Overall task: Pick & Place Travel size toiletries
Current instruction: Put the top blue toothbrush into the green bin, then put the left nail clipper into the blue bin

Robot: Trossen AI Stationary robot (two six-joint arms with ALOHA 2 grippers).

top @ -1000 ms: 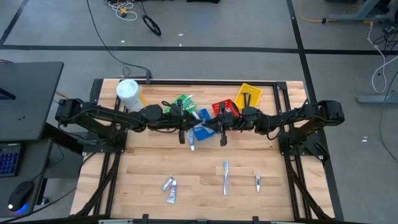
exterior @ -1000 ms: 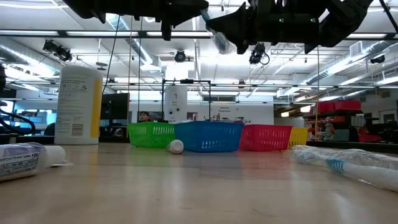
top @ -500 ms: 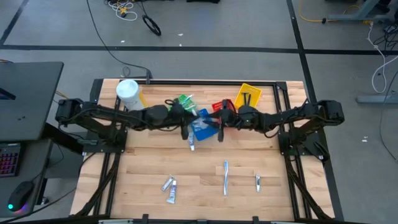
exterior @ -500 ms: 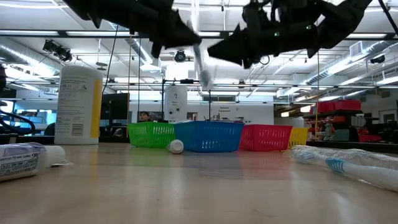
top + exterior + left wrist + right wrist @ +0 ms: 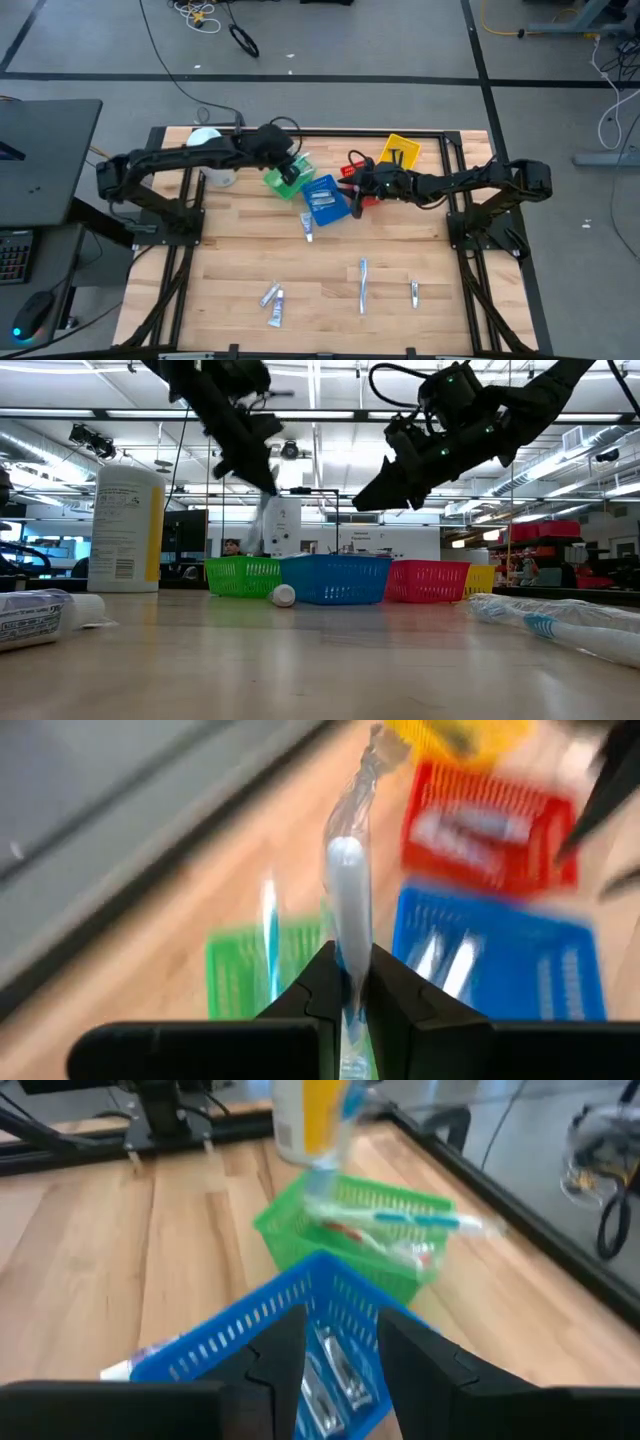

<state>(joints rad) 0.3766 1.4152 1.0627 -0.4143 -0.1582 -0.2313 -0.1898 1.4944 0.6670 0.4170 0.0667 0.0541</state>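
My left gripper (image 5: 291, 172) hangs over the green basket (image 5: 283, 180), shut on a white-blue toothbrush in a clear wrapper (image 5: 347, 870). The low view shows that toothbrush (image 5: 262, 518) hanging below the fingers. My right gripper (image 5: 346, 192) stands open with nothing in it, above the gap between the blue basket (image 5: 325, 200) and the red basket (image 5: 364, 176). The green basket (image 5: 350, 1230) holds other wrapped toothbrushes, and the blue basket (image 5: 230, 1340) holds small silver items. A white tube (image 5: 307, 229) lies on the table against the blue basket's near side. My left gripper pinches the wrapped toothbrush between its two fingers near one end (image 5: 346, 942). The fingers slant down, and the toothbrush runs on past them along their line. It hangs lifted clear above the green basket, its free wrapper end (image 5: 373, 745) farthest from the fingers.
A yellow basket (image 5: 400, 152) stands at the far right and a big white canister (image 5: 210, 152) at the far left. Near the front edge lie two tubes (image 5: 272, 298), a toothbrush (image 5: 362, 285) and a small nail clipper. Bare wood lies between these and the baskets.
The two grippers met over the blue basket with the wrapped toothbrush between them. My left gripper has taken it and swung toward the far left, over the green basket. My right gripper has let go and drawn back toward the table's right.
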